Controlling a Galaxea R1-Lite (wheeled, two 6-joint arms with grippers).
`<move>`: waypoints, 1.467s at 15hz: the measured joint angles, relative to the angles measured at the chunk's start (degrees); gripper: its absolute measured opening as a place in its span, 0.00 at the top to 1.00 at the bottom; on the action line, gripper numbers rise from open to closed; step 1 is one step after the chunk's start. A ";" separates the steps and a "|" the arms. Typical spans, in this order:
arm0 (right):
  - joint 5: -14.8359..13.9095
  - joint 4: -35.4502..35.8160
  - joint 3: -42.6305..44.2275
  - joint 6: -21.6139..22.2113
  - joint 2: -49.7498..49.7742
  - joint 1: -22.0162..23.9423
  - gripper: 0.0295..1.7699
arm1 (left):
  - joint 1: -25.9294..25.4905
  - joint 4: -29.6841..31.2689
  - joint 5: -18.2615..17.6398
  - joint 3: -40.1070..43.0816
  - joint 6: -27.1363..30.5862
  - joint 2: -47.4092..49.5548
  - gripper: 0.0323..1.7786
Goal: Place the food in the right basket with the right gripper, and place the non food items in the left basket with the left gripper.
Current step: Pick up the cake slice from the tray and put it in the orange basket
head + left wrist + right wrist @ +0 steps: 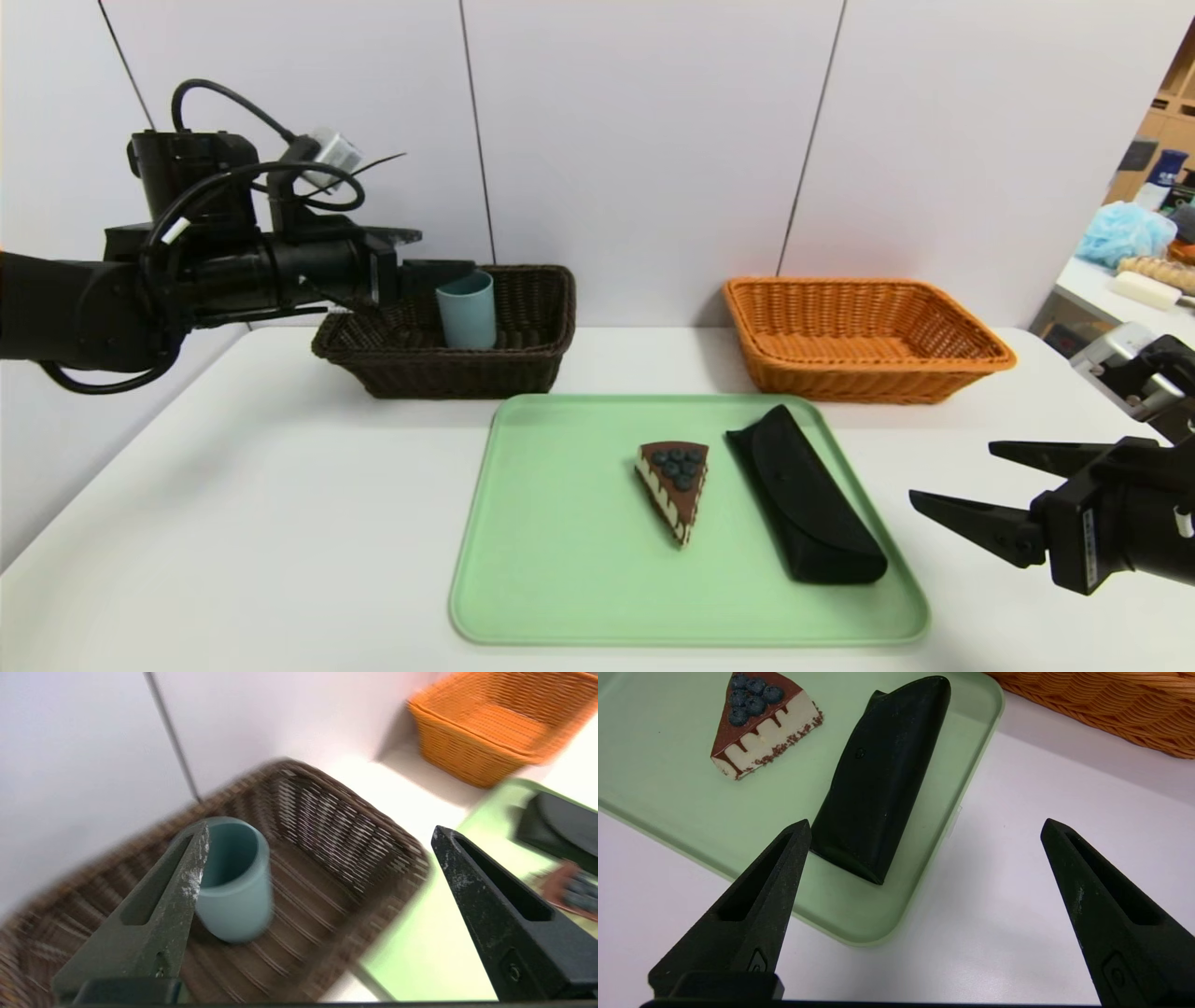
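Observation:
A teal cup [467,310] stands upright inside the dark brown left basket [523,366]. My left gripper [437,273] hovers open over that basket; in the left wrist view the cup [238,891] sits beside one finger, free of the left gripper [320,828]. A chocolate cake slice with blueberries [674,476] and a black glasses case [808,495] lie on the green tray [560,560]. The orange right basket [868,373] holds nothing. My right gripper [952,474] is open and low over the table, just right of the tray; the case [882,774] is near the right gripper [925,822].
The white table [233,513] carries the tray in the middle and both baskets along the back wall. A side shelf at the far right holds a blue mesh sponge [1125,233] and other items. The table's right edge is close to my right arm.

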State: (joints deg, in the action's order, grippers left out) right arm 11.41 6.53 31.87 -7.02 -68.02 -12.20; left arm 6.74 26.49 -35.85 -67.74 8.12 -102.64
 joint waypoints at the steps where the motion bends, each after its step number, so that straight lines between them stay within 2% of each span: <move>1: 0.02 -0.01 0.05 0.02 0.27 0.00 0.04 | 0.65 -0.32 0.02 3.63 -0.55 2.45 0.05; 4: 0.40 -0.43 0.77 0.61 0.69 -0.59 0.04 | 3.10 -0.69 -0.06 14.85 -2.50 9.98 0.05; 7: 2.47 -1.68 3.27 1.38 0.55 -1.35 0.04 | 7.97 -1.33 -0.37 25.00 -9.26 18.03 0.05; 9: 3.17 -3.95 5.73 1.32 -0.27 -2.21 0.04 | 11.20 -3.58 -0.41 29.79 -11.73 22.64 0.05; 12: 5.49 -6.78 10.54 1.46 -3.75 -3.34 0.04 | 14.45 -8.36 -0.44 32.35 -12.03 27.08 0.05; 14: 6.08 -8.46 13.97 1.55 -7.47 -4.44 0.04 | 15.03 -8.85 -0.34 33.38 -11.89 28.37 0.05; 20: 5.49 -19.18 29.38 3.50 -18.05 -9.18 0.04 | 15.23 -8.96 -0.06 34.37 -11.69 29.75 0.05; 22: 2.47 -22.36 34.52 4.99 -21.88 -11.11 0.04 | 15.23 -8.89 -0.04 34.26 -11.69 29.75 0.05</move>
State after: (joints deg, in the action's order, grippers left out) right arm 13.89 -15.82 66.39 -2.04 -89.91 -23.31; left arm 21.97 17.60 -35.89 -33.49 -3.57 -72.90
